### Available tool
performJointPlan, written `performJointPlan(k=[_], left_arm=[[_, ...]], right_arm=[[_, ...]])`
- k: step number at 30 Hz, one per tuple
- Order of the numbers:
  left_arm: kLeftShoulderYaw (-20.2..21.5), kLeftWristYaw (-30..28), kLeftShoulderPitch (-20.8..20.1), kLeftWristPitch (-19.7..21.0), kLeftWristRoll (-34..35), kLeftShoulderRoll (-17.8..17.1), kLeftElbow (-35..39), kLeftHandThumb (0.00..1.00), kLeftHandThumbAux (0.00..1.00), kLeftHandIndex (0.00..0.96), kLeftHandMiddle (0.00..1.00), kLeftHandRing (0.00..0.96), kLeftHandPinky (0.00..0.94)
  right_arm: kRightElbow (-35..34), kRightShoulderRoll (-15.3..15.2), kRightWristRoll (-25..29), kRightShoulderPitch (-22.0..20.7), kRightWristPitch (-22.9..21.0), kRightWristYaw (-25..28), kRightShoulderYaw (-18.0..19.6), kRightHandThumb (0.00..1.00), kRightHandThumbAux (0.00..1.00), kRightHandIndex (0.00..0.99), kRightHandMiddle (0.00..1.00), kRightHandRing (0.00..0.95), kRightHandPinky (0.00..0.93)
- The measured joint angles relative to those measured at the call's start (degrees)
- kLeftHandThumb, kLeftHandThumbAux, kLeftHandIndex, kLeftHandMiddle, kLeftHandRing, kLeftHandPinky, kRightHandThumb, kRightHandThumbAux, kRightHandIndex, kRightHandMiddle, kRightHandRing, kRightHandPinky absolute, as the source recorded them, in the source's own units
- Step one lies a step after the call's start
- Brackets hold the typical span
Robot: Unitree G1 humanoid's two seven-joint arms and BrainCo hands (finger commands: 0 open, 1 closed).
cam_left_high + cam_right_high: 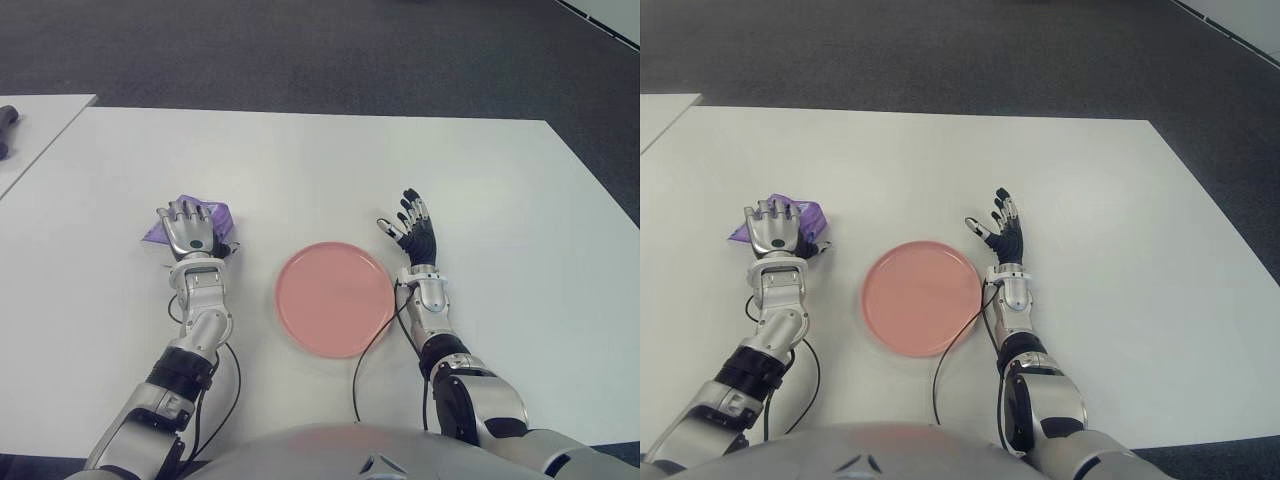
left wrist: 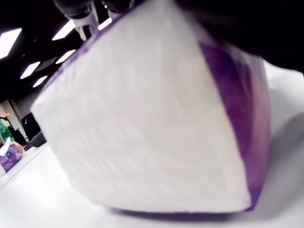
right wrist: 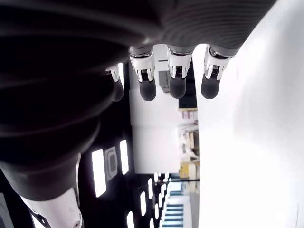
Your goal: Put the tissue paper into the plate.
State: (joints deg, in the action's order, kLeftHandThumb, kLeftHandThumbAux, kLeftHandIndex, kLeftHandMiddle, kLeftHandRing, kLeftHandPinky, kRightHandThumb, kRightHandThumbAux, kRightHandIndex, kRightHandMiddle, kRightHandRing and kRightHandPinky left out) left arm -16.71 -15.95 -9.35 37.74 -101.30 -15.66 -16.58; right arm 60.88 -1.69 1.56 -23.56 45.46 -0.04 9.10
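Left hand (image 1: 188, 228) lies over the purple tissue pack (image 1: 219, 214) on the white bench (image 1: 300, 170), fingers spread over it (the wrist view shows the pack's white face pressed close); the pack still sits on the bench, left of the pink plate (image 1: 334, 298); right hand (image 1: 412, 226) shows just right of the plate, fingers spread, holding nothing.

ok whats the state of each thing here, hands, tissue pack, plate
left hand: fingers spread over the tissue pack, left of the plate
tissue pack: purple wrap, on the table under the left hand, not yet in the plate
plate: pink, empty, flat on the table between the hands
right hand: open, fingers spread, holding nothing, right of the plate
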Motion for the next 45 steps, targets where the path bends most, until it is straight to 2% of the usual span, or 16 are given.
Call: performJointPlan(k=[18,27,31,33,34,36,38,39,41,42,43,44,45], left_arm=[[-4.5,0.7,-2.4,9.2,2.6,2.3,-3.8,0.0,0.176,0.0,0.0,0.0,0.0],[-4.9,0.8,-2.6,10.6,5.4,2.3,-3.0,0.0,0.205,0.0,0.0,0.0,0.0],[-4.8,2.7,-2.8,10.9,7.6,2.5,-3.7,0.0,0.208,0.0,0.0,0.0,0.003],[-4.9,4.6,-3.1,11.2,8.6,2.8,-5.1,0.0,0.215,0.0,0.0,0.05,0.137],[-4.9,5.6,-3.3,11.5,9.1,2.9,-5.9,0.0,0.229,0.0,0.046,0.148,0.28],[-4.9,7.9,-3.6,12.3,9.6,3.1,-7.2,0.0,0.241,0.0,0.087,0.235,0.406],[-5.1,9.8,-3.8,12.9,10.1,3.5,-8.0,0.0,0.263,0.0,0.15,0.304,0.474],[-5.1,10.8,-3.9,13.2,10.3,3.5,-8.4,0.028,0.326,0.039,0.223,0.367,0.523],[-5.4,12.7,-4.0,13.2,11.0,3.3,-8.7,0.072,0.4,0.083,0.308,0.434,0.573],[-5.4,13.5,-4.1,13.1,11.5,3.2,-8.8,0.142,0.473,0.147,0.413,0.515,0.635],[-5.3,15.1,-4.3,12.3,12.7,2.9,-9.3,0.168,0.499,0.17,0.45,0.544,0.657],[-5.1,16.5,-4.6,11.3,13.9,2.6,-9.7,0.36,0.573,0.263,0.562,0.637,0.732],[-4.4,18.7,-5.1,9.9,15.4,2.3,-10.4,0.483,0.621,0.322,0.635,0.696,0.782]], right_arm=[[0.0,-0.8,0.7,0.0,0.0,1.4,0.9,0.08,0.783,0.006,0.0,0.0,0.018],[0.3,-1.2,0.9,-0.2,-0.3,2.2,1.2,0.08,0.783,0.006,0.0,0.0,0.018],[0.4,-1.4,1.0,-0.3,-0.5,2.6,1.3,0.08,0.783,0.006,0.0,0.0,0.018],[0.5,-1.5,1.0,-0.3,-0.6,2.7,1.4,0.08,0.783,0.006,0.0,0.0,0.018],[0.5,-1.6,1.1,-0.4,-0.6,2.8,1.5,0.08,0.783,0.006,0.0,0.0,0.018],[0.6,-1.7,1.1,-0.4,-0.6,2.9,1.6,0.08,0.783,0.006,0.0,0.0,0.018],[0.6,-1.8,1.2,-0.5,-0.6,3.0,1.7,0.08,0.783,0.006,0.0,0.0,0.018],[0.7,-1.8,1.2,-0.5,-0.7,3.0,1.8,0.08,0.783,0.006,0.0,0.0,0.018],[0.8,-1.9,1.2,-0.6,-0.7,3.1,2.0,0.08,0.783,0.006,0.0,0.0,0.018],[0.8,-1.9,1.3,-0.6,-0.7,3.1,2.1,0.08,0.783,0.006,0.0,0.0,0.018],[0.9,-1.9,1.3,-0.6,-0.7,3.2,2.2,0.08,0.783,0.006,0.0,0.0,0.018],[0.9,-2.0,1.3,-0.7,-0.7,3.2,2.2,0.08,0.783,0.006,0.0,0.0,0.018],[0.9,-2.0,1.3,-0.8,-0.7,3.2,2.3,0.08,0.783,0.006,0.0,0.0,0.018]])
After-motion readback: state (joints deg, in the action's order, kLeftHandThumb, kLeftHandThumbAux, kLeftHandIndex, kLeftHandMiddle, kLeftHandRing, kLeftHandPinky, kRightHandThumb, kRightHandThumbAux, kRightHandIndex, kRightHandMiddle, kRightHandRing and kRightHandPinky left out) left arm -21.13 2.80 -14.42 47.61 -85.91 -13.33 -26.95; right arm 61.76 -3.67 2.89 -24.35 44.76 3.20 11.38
